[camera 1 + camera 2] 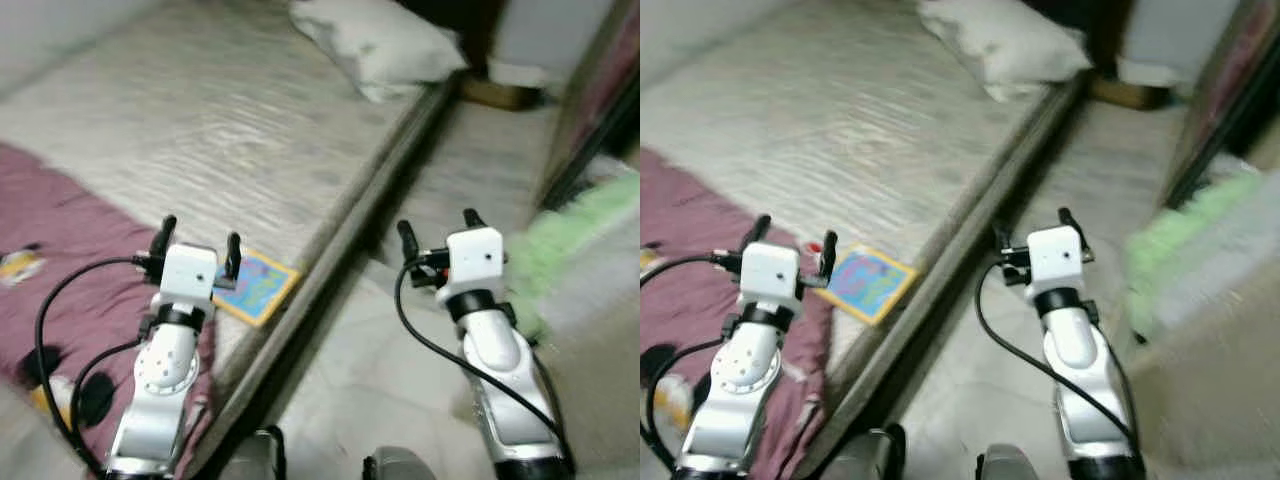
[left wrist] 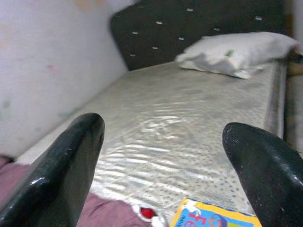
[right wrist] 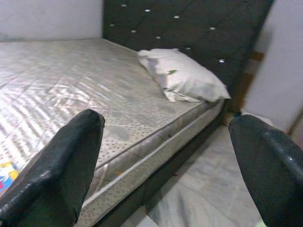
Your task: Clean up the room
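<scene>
Left hand (image 1: 196, 243) hovered wide open, empty, over colourful book (image 1: 255, 283) lying flat at mattress (image 1: 230, 110) edge beside maroon blanket (image 1: 70, 250). Right hand (image 1: 436, 232) open, empty, above floor. Book likely thin, light, stiff; best pinched at overhanging edge.

Both arms raised forward, left gripper (image 1: 197, 243) and right gripper (image 1: 438, 232) fingers apart

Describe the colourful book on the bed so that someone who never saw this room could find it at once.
Start at the bed with the pale bare mattress. At its near edge, beside the maroon blanket, just ahead of the left gripper, lies a flat book. Its bright blue cover with a yellow border marks it out.
</scene>
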### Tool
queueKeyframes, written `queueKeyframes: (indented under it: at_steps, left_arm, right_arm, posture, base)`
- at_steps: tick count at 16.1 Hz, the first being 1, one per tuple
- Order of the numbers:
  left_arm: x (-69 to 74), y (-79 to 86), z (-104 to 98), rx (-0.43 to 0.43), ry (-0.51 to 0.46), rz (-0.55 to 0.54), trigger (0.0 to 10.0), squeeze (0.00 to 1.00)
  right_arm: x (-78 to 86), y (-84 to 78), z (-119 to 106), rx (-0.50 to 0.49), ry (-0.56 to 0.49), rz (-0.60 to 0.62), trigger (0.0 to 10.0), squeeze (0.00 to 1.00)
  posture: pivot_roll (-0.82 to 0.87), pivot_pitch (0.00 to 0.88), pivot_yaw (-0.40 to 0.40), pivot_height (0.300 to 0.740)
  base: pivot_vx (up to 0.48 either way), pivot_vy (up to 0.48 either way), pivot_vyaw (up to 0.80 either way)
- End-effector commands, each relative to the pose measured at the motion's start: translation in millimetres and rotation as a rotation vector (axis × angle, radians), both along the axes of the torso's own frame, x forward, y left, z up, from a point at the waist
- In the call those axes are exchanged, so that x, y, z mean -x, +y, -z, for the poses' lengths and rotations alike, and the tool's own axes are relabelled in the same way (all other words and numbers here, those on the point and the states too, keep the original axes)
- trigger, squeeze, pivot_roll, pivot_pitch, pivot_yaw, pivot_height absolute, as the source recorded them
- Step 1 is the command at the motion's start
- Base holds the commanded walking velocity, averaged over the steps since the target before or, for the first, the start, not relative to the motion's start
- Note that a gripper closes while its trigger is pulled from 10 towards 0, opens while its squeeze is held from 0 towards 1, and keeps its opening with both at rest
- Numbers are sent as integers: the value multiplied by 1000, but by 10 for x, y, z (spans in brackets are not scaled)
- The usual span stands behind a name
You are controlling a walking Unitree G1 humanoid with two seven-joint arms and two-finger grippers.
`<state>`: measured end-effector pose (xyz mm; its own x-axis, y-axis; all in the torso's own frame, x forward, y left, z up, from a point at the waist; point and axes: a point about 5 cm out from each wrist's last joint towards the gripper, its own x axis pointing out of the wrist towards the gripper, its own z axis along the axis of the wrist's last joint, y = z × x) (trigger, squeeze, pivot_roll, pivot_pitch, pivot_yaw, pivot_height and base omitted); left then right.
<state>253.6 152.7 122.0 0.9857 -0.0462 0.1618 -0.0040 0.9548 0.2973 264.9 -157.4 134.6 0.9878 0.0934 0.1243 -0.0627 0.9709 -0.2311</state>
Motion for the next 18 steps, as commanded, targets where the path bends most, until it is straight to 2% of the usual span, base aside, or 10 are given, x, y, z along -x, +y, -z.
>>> queueKeyframes:
  at_steps: [1, 18]
  left_arm:
    - [20, -29, 18, -8, 7, 14, 10000, 0]
    - [-7, -50, 19, 5, 21, 34, 10000, 0]
  right_arm:
    - [4, -9, -4, -9, 0, 1, 10000, 0]
    - [-7, 86, -34, -28, -19, -54, 10000, 0]
  posture:
    - [-86, 150, 26, 740]
    - [-86, 153, 29, 740]
  base:
    - [0, 0, 800]
    - [0, 0, 800]
